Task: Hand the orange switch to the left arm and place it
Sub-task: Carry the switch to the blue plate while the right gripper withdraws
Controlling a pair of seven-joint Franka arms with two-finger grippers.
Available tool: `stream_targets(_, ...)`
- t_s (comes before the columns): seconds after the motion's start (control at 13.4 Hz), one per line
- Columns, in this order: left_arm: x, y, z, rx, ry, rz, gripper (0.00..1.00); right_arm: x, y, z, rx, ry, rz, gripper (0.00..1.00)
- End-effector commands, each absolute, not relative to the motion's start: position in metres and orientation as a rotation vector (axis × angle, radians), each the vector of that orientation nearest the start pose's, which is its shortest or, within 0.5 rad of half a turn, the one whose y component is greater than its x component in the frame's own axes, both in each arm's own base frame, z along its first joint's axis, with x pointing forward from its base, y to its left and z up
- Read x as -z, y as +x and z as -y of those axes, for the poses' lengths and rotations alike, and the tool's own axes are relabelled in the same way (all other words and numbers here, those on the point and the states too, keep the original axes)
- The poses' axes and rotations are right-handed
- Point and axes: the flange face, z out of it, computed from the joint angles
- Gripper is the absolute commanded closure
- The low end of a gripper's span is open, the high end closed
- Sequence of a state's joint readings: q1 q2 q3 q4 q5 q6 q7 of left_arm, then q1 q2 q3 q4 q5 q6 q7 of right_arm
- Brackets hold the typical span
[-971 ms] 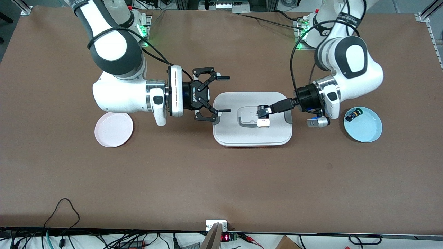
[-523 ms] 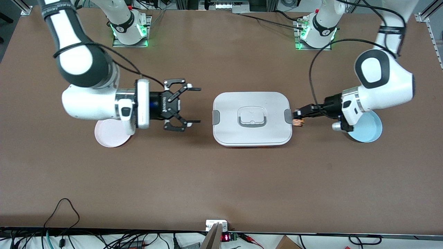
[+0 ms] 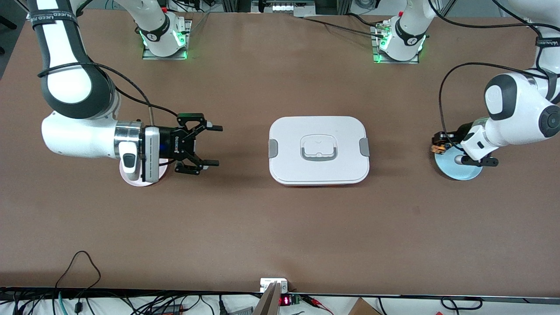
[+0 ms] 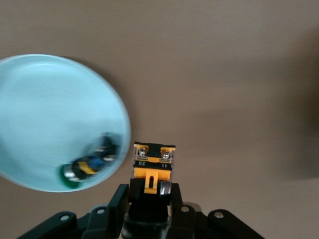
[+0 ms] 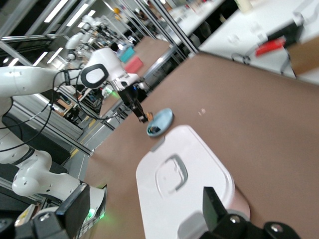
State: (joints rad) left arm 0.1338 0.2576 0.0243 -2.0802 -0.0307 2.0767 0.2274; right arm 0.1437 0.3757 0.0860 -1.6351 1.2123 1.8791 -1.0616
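Note:
The orange switch (image 3: 436, 149) is held in my left gripper (image 3: 439, 144), which is shut on it above the rim of the light blue plate (image 3: 463, 171). In the left wrist view the switch (image 4: 153, 160) sits between the fingers of that gripper (image 4: 150, 191), its orange block pointing outward, just off the plate's edge (image 4: 50, 114). My right gripper (image 3: 213, 145) is open and empty above the table, between the pink plate (image 3: 131, 178) and the white box (image 3: 318, 151). The box lies shut in the middle of the table.
A small black switch with a green cap (image 4: 84, 168) lies on the blue plate. The pink plate is mostly covered by my right wrist. The right wrist view shows the box (image 5: 184, 184) and the blue plate (image 5: 160, 121) farther off.
My left gripper has drawn back with the switch from over the box lid to the blue plate. My right gripper has drawn back from beside the box toward the pink plate, staying open.

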Motion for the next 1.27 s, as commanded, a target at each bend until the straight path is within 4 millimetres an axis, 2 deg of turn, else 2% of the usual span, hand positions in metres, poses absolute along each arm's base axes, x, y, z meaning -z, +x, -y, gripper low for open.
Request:
stream_targets(0.0,-0.25,0.548,-0.117,-0.417,-3.051,-0.155,0.99,-0.438,0.624,-0.192,0.159,-2.062,0.599,0.0)
stream_targets(0.15,-0.218,0.548,-0.139,-0.43,-3.005,-0.179,0.99,-0.447,0.619,-0.176,-0.048,-2.276,0.389,0.0)
stream_targets(0.22,-0.204,0.547,-0.146,-0.432,-3.006,-0.173,0.99,-0.446,0.614,-0.17,-0.132,-2.378,0.338,0.0)
stream_targets(0.45,-0.2,0.554,-0.161,-0.408,-2.988,-0.174,0.99,-0.439,0.604,-0.149,-0.308,-2.678,0.278,0.0)
stream_targets(0.6,-0.198,0.559,-0.164,-0.4,-2.948,-0.236,0.99,-0.444,0.597,-0.133,-0.439,-2.922,0.272,0.0)
stream_targets(0.75,-0.192,0.559,-0.172,-0.376,-2.943,-0.235,0.96,-0.464,0.591,-0.113,-0.484,-3.111,0.358,0.0)
stream_targets(0.82,-0.19,0.56,-0.174,-0.358,-2.942,-0.246,0.95,-0.483,0.595,-0.099,-0.43,-3.177,0.358,0.0)
stream_targets(0.97,-0.183,0.561,-0.176,-0.33,-2.941,-0.252,0.91,-0.517,0.609,-0.054,-0.302,-3.254,0.242,0.0)
stream_targets(1.05,-0.181,0.562,-0.176,-0.314,-2.941,-0.255,0.83,-0.528,0.612,-0.04,-0.272,-3.262,0.191,0.0)
stream_targets(1.12,-0.183,0.563,-0.176,-0.309,-2.941,-0.255,0.54,-0.535,0.614,-0.018,-0.253,-3.255,0.118,0.0)
stream_targets(1.2,-0.188,0.564,-0.176,-0.298,-2.94,-0.255,0.08,-0.54,0.613,-0.004,-0.236,-3.21,0.048,0.0)
